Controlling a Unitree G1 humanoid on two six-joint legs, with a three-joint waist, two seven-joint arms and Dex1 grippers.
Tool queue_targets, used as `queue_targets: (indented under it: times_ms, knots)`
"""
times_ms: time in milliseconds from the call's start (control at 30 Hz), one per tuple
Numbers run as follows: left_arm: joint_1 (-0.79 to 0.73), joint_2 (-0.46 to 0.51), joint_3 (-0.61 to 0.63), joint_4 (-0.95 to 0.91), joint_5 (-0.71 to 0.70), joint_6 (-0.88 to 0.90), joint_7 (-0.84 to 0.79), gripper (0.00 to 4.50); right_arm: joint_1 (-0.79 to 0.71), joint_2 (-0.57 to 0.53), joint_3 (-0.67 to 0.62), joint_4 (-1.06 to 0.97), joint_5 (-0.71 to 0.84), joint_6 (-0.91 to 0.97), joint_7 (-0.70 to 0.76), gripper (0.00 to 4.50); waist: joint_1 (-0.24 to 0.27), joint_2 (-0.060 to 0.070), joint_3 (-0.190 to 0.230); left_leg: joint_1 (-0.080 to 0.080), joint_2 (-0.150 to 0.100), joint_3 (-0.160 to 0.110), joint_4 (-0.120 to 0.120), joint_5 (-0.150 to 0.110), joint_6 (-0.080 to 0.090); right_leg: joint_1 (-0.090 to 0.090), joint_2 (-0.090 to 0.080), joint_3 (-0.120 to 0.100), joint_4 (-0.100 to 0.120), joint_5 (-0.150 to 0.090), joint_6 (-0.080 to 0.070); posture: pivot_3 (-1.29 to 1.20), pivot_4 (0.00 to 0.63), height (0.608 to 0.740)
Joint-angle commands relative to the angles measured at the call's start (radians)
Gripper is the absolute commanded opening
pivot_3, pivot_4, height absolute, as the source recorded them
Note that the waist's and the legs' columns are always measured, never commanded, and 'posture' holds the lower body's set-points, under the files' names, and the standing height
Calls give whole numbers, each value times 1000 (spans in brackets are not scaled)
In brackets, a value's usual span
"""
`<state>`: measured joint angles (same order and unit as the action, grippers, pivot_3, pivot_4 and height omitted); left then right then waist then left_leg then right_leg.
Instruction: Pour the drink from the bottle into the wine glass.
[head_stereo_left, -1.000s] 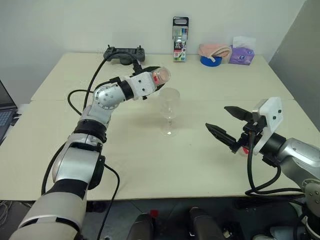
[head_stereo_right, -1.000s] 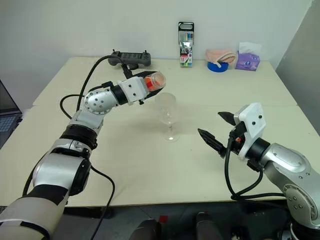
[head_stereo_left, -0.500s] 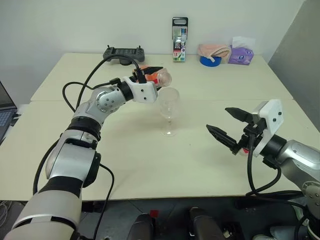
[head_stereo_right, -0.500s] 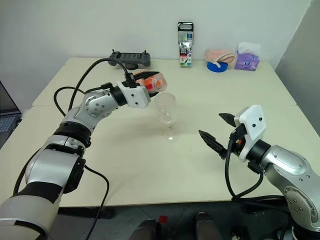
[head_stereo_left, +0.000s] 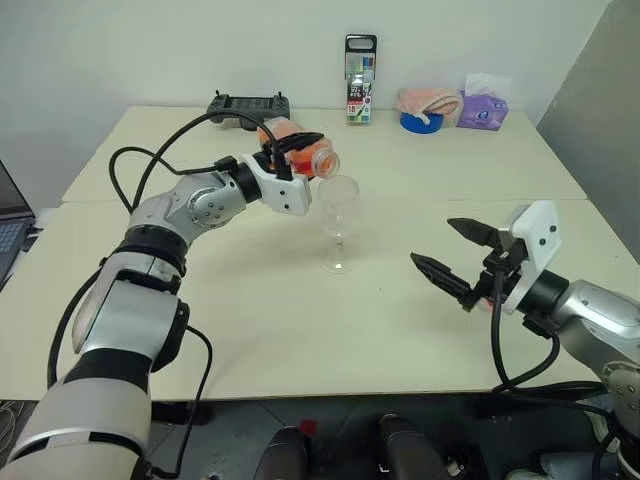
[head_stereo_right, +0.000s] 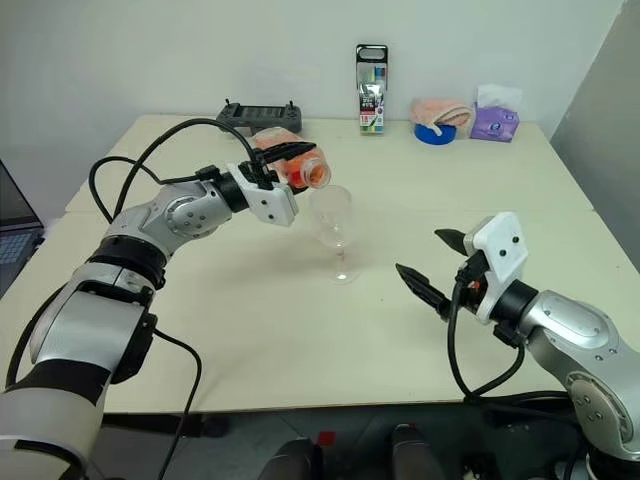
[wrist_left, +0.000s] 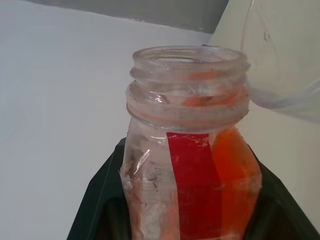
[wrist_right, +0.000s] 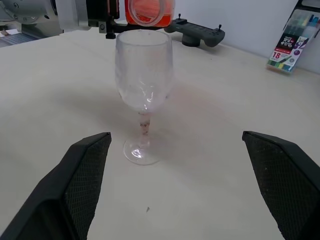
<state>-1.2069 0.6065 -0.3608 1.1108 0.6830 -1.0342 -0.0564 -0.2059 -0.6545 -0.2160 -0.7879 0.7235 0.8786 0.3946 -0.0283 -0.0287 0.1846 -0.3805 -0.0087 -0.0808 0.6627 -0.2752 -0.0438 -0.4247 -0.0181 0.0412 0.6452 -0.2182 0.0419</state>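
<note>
Bottle (head_stereo_right: 296, 167), uncapped and pinched in the left gripper (head_stereo_right: 283, 160), is lying over more steeply than a second ago: across the last moments the wrist has been rolling, so the open mouth, which was pointing roughly level beside the wine glass (head_stereo_right: 333, 225), is now dipping toward the rim of the bowl. That is bringing the pour to its start, though no stream is showing yet and the glass appears to be still empty; I judge the tilt needs a little more before the drink (wrist_left: 231, 167) is reaching the lip. Going by size, the table (head_stereo_left: 420, 330) is a broad, matt, cream surface, and the glass is standing upright on it near the middle, directly under and just beside the bottle's mouth. The right gripper (head_stereo_left: 458, 256) is hanging well apart to the right, its two black, textured, tapering fingers spread wide and holding nothing. The wine glass is thin, colourless and rounded, on a slim stem and round foot. The bottle is small, squarish clear plastic with a threaded neck and a glossy red label strip, the bright orange translucent liquid pooling along its lower side.
</note>
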Motion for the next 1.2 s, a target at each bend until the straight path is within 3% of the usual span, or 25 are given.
queue_targets:
  times_ms: [33,600,1100,1200]
  knots:
    - [-58,27,-10,-28,36,-15,91,1838,-11,-13,-8,-13,-5,-27,6,4500,0,0,0,0,0,0,0,0,0,0,0,0,0,0,0,0,150,740]
    - [-130,54,-110,-19,187,22,286,1824,-27,-21,18,-14,-1,-35,15,4500,0,0,0,0,0,0,0,0,0,0,0,0,1,0,0,0,150,740]
    - [-147,68,-137,3,194,27,314,1824,-37,-29,24,-3,-5,-41,19,4500,0,0,0,0,0,0,1,0,0,0,0,0,1,0,0,0,150,740]
    - [-135,50,-101,28,116,9,239,1824,-41,-29,27,-1,-6,-41,21,4500,0,0,0,0,0,0,1,0,0,0,0,0,2,1,0,0,150,740]
